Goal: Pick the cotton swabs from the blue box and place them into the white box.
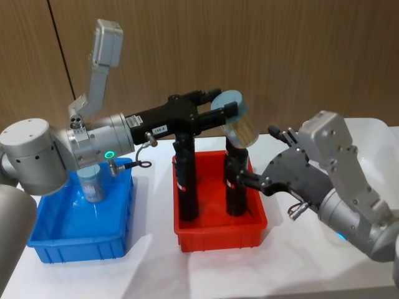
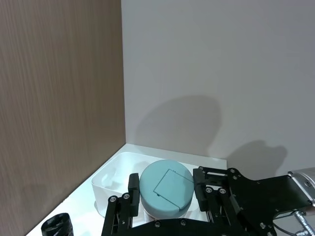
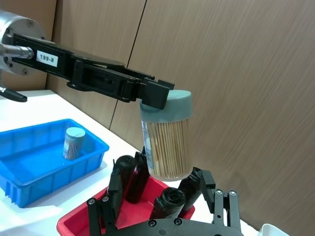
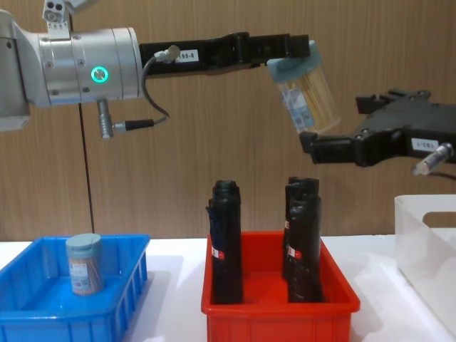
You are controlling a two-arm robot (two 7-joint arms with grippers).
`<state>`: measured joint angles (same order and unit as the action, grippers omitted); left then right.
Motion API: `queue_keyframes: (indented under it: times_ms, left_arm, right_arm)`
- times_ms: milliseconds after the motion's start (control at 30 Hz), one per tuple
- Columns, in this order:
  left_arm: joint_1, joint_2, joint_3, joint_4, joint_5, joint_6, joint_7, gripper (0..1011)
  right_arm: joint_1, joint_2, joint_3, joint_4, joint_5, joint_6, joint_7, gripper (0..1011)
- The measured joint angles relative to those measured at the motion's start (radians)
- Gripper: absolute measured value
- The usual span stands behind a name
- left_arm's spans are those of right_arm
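The left gripper [image 4: 292, 53] is up high, reaching across from the 9 o'clock side, and its two fingers are clamped tight on the pale blue lid of a cotton swab jar [image 4: 311, 96]. The jar hangs in the air above the red bin [image 4: 278, 322] and it is tilted: the lid points up toward 11 o'clock and the bottom points down toward 5 o'clock. You can see the thin tan sticks packed inside it. The right gripper [image 4: 331, 122] comes in from the 3 o'clock side. Its fingers are spread apart with nothing in them, and they sit very close to the bottom of the jar, at about 4 o'clock from it – I cannot tell if they touch it. A second jar [image 4: 84, 265] stands upright in the blue box [image 1: 81, 250], which sits on the white table [image 1: 156, 274] at 9 o'clock from the red bin. Four tall black rolls [image 4: 226, 242] stand in the red bin. The white box [image 4: 427, 242] is at 3 o'clock from the red bin – just beside it, by the edge of the chest view
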<state>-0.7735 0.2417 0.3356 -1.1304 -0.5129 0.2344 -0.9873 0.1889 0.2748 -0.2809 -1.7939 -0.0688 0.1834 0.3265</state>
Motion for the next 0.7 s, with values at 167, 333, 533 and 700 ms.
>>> queue_keyframes:
  times_ms: [167, 333, 533, 700]
  left_arm:
    - [0.000, 0.000, 0.000, 0.000, 0.000, 0.000, 0.000, 659]
    - [0.000, 0.000, 0.000, 0.000, 0.000, 0.000, 0.000, 659]
    - [0.000, 0.000, 0.000, 0.000, 0.000, 0.000, 0.000, 659]
    - [0.000, 0.000, 0.000, 0.000, 0.000, 0.000, 0.000, 659]
  right_arm:
    - [0.025, -0.011, 0.000, 0.020, -0.002, 0.030, 0.020, 1002]
    - [0.046, -0.019, 0.000, 0.035, -0.005, 0.051, 0.034, 1002]
    - [0.070, -0.026, 0.003, 0.052, -0.007, 0.070, 0.043, 1002]
    - [0.087, -0.029, 0.007, 0.065, -0.008, 0.080, 0.046, 1002]
